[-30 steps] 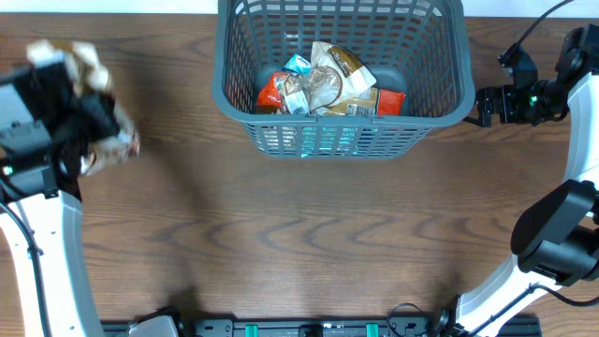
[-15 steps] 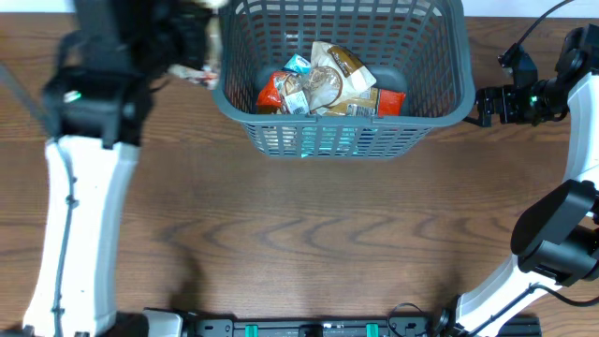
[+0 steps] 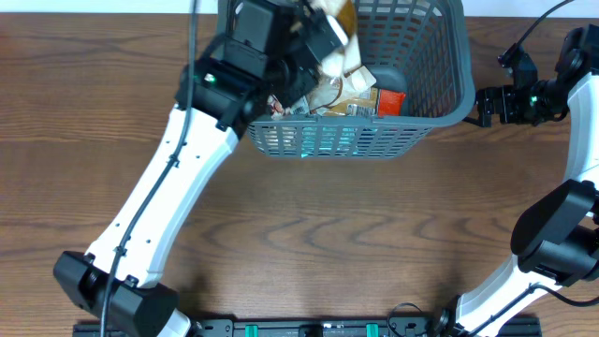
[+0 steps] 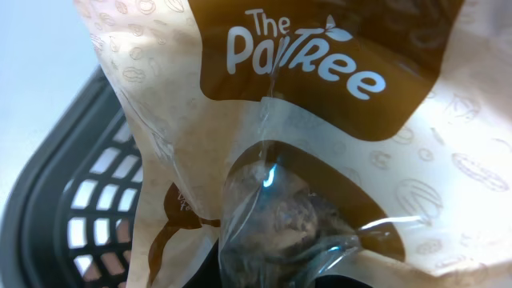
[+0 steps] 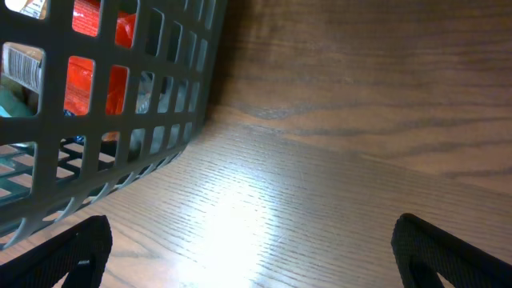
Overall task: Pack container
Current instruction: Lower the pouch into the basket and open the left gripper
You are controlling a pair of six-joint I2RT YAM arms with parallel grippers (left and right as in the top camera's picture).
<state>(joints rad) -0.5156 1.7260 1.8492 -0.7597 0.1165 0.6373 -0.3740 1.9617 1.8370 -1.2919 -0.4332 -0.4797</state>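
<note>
- Several snacks (image 3: 363,94) already lie in the container (image 3: 374,140), heaped on its floor toward the near wall. Packing looks well on.
- One more pack (image 4: 320,160), beige and brown with a clear window, hangs over the container's left half. It is pinched in the left gripper (image 3: 311,47), whose jaws are closed tight on it, and it is not yet let go.
- No other loose pack shows outside the container, so this one may be among the last. What lies beyond the views I cannot tell.
- At the far middle of the bench (image 3: 374,243) stands the container, its far rim cut off by the overhead view.
- Just beside the container's right wall, and apart from it, the right gripper (image 3: 487,105) waits with jaws spread wide, holding nothing.
- Edges: the left arm crosses the container's left near corner, so that rim is the one to mind when the arm pulls away.
- Room: the container's mouth is broad, with bare floor showing in its right half. On the near side of the container the bench gives the arm open space to retreat.
</note>
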